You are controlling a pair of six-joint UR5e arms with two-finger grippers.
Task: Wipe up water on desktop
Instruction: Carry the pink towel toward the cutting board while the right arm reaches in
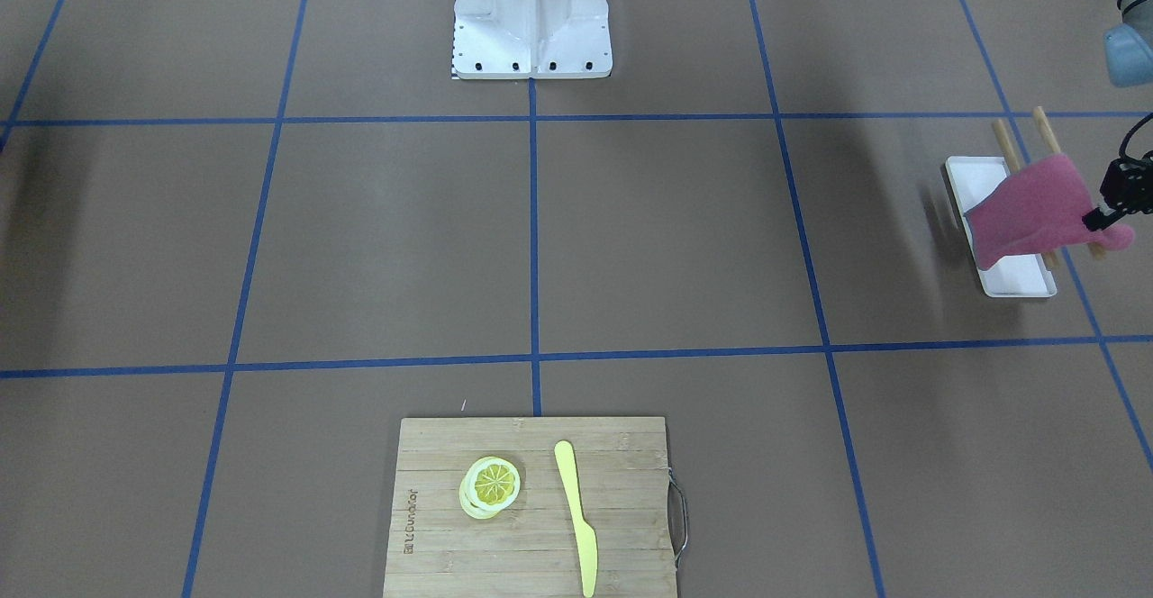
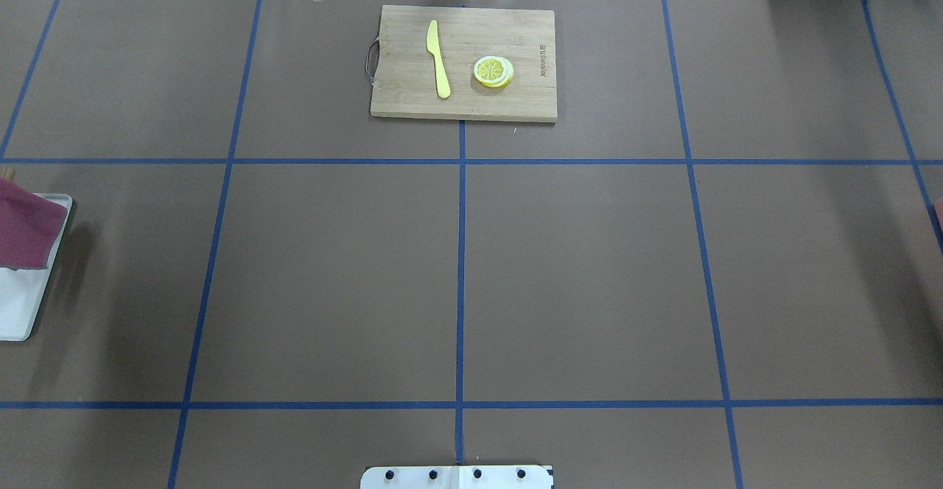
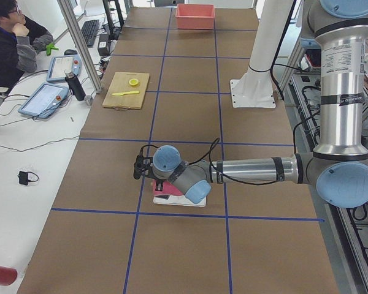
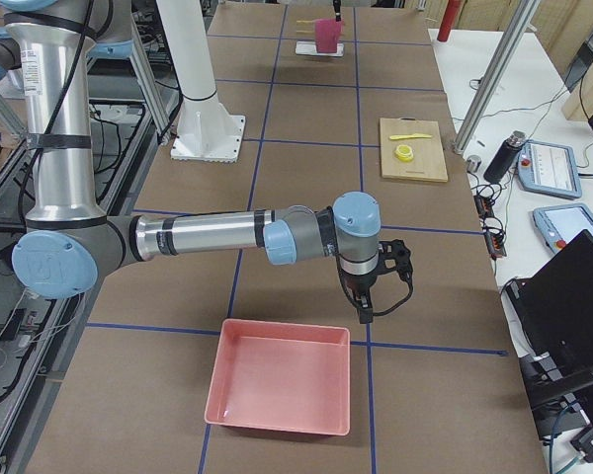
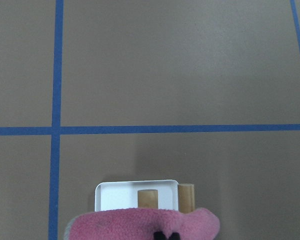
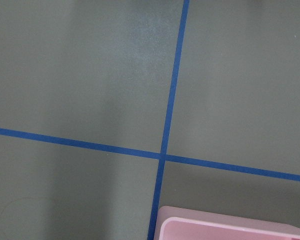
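The desktop [image 1: 630, 238] is a matte brown surface with a grid of blue tape lines; it also shows in the overhead view [image 2: 575, 275]. I cannot make out any water on it. My left gripper [image 1: 1110, 209] is shut on a pink cloth [image 1: 1036, 211] and holds it hanging over a white tray [image 1: 1018, 285] with two wooden rods [image 1: 1004, 143]. In the left wrist view the cloth [image 5: 140, 225] fills the bottom edge above the tray [image 5: 115, 197]. My right gripper [image 4: 368, 301] hangs over bare desktop just beyond a pink bin [image 4: 282, 390]; it is open.
A bamboo cutting board [image 1: 531, 508] at the far edge from the robot carries a lemon slice [image 1: 491, 483] and a yellow knife [image 1: 576, 517]. A white post stands at the middle of the robot's side of the table. An operator [image 3: 12, 37] sits beside the table.
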